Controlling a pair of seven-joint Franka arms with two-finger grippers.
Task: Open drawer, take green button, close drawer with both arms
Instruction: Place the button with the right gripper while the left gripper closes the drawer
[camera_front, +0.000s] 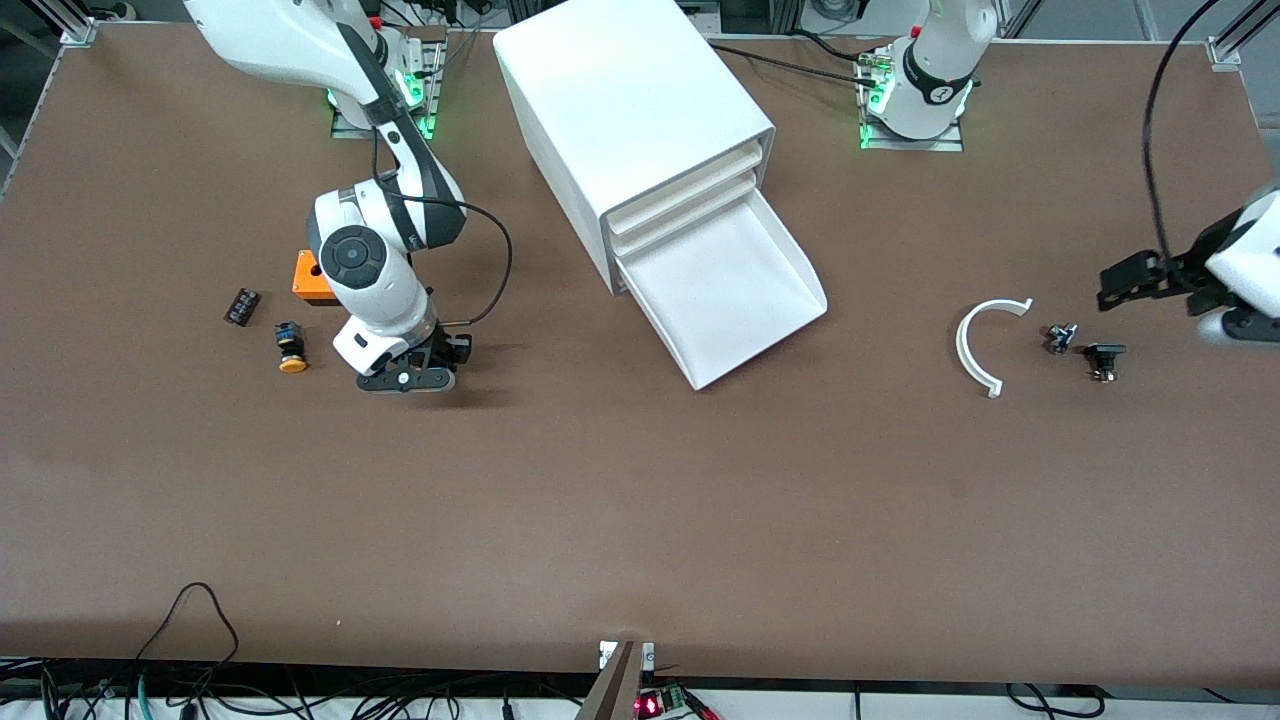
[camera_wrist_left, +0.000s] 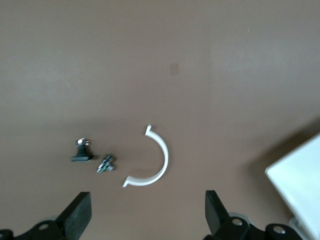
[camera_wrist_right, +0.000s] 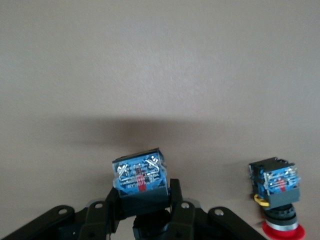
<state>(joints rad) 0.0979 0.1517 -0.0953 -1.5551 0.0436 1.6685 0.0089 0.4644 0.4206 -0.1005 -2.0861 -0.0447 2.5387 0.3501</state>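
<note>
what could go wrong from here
The right gripper is shut on the button low over the table, close to another button; a sideways move might knock that one. The grip looks shallow, low on the body, so the button could slip. The drawer is pulled out and empty; the left gripper, open over a white curved piece and small parts, might brush them as it heads to close it.
</note>
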